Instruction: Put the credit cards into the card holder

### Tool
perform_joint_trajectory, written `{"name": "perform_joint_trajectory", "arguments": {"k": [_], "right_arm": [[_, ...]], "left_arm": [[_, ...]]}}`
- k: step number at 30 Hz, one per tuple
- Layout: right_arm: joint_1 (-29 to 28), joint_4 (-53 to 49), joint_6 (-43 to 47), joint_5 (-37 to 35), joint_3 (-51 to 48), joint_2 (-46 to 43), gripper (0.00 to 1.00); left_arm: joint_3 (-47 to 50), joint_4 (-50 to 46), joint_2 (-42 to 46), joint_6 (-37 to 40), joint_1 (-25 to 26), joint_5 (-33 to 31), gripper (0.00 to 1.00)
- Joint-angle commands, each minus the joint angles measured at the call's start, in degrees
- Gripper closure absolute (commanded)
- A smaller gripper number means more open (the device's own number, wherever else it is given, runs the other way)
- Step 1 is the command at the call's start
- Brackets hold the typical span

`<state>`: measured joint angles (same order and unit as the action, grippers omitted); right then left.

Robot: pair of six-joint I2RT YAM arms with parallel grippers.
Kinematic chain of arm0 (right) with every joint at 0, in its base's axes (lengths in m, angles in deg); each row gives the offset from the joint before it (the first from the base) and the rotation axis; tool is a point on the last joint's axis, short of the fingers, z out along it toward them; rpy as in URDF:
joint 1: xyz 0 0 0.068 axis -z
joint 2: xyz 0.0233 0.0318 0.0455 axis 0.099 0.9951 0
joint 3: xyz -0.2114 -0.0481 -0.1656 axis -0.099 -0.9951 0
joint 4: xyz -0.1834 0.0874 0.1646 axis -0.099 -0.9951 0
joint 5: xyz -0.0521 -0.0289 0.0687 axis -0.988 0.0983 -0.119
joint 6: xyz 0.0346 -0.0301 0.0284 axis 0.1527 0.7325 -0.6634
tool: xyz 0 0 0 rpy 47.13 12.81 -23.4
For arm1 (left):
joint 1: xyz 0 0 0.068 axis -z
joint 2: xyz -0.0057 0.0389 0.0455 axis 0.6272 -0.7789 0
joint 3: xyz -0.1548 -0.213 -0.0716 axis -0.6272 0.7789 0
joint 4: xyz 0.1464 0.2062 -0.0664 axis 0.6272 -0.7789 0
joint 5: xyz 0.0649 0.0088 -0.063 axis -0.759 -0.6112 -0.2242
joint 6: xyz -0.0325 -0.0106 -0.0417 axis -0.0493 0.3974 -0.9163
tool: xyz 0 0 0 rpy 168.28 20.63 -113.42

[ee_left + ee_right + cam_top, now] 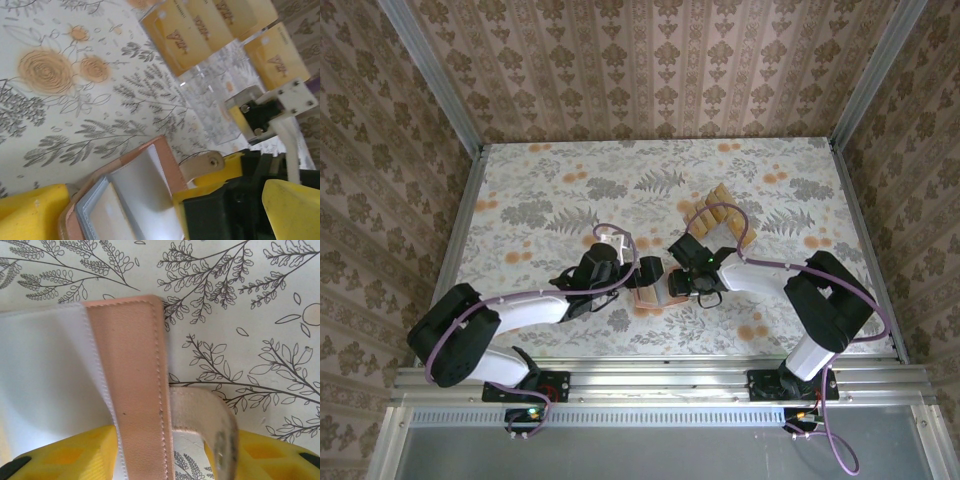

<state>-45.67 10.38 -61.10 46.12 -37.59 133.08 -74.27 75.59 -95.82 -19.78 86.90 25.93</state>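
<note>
Card holder [653, 293]: one, lying opened on the table [540, 190] at the near centre, greyish slotted inside upward, directly between the two grippers. Left gripper [165, 200]: jaws fully apart, one finger either side of the holder, holding nothing. Right gripper [170, 460]: jaws part-way apart astride the holder's stitched edge and snap strap [205, 415]; they appear to stand over the leather, not yet pinching it. Credit cards [722, 215]: one is already in the holder's left pocket; the others stand on edge, leaning, in a clear stand [210, 100] farther from the bases and to the right of the holder. Their row runs roughly across the table, its right end slightly nearer the arms. The standing cards lie beyond and to the right of both grippers, and the right arm is the nearer. Count: at least four card faces distinct in the left wrist view; overlap prevents a full total. Assessment: no card is in hand, and closing the right gripper on the holder's edge or strap appears to be the next step.
</note>
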Motion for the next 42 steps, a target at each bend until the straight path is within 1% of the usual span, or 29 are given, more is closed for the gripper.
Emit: {"name": "perform_joint_trajectory", "arguments": {"k": [1, 7, 13, 16, 18, 24, 29, 31, 35, 39, 41, 42], "right_arm": [[2.4, -0.5, -0.1, 2.7, -1.4, -0.6, 0.44], [6.2, -3.4, 1.1, 4.1, -0.2, -7.0, 0.41], [9.2, -2.6, 1.1, 4.8, -3.0, -7.9, 0.44], [9.7, -1.4, 0.7, 5.5, -4.8, -8.1, 0.48], [9.7, -1.0, 0.5, 5.9, -5.8, -8.4, 0.48], [9.7, -1.9, 1.0, 6.1, -7.7, -11.0, 0.38], [9.7, -4.1, 1.1, 6.6, -8.5, -14.1, 0.37], [9.5, -5.2, 0.9, 6.7, -9.4, -17.4, 0.37], [9.2, -6.7, 0.3, 6.7, -12.0, -20.8, 0.4], [9.1, -6.0, -1.2, 6.8, -15.5, -22.6, 0.43], [9.0, -4.9, -1.7, 7.0, -16.6, -22.5, 0.47], [9.0, -4.4, -1.9, 7.1, -16.7, -22.1, 0.51]], "left_arm": [[-1.3, 5.0, -1.7, -2.3, 0.6, 1.0, 0.0], [-4.5, 6.5, -5.2, -2.4, 1.5, 1.8, 0.0], [-6.3, 7.7, -7.5, -2.9, 2.5, 1.9, 0.0], [-6.7, 7.6, -7.8, -2.8, 2.8, 1.7, 0.0], [-6.7, 7.4, -7.8, -2.8, 2.9, 1.5, 0.0], [-6.7, 7.3, -7.9, -2.6, 3.2, 1.1, 0.0], [-6.3, 6.6, -7.4, -2.1, 3.1, 0.7, 0.0], [-6.3, 5.7, -7.1, -1.7, 3.1, 0.5, 0.0], [-5.9, 3.5, -6.4, -1.2, 2.3, 0.0, 0.0], [-4.7, 1.5, -5.5, -0.8, 0.9, 0.0, 0.0], [-4.3, 0.6, -4.9, -0.5, 0.3, 0.0, 0.0], [-4.1, -0.1, -4.6, -0.3, -0.1, 0.1, 0.0]]}}
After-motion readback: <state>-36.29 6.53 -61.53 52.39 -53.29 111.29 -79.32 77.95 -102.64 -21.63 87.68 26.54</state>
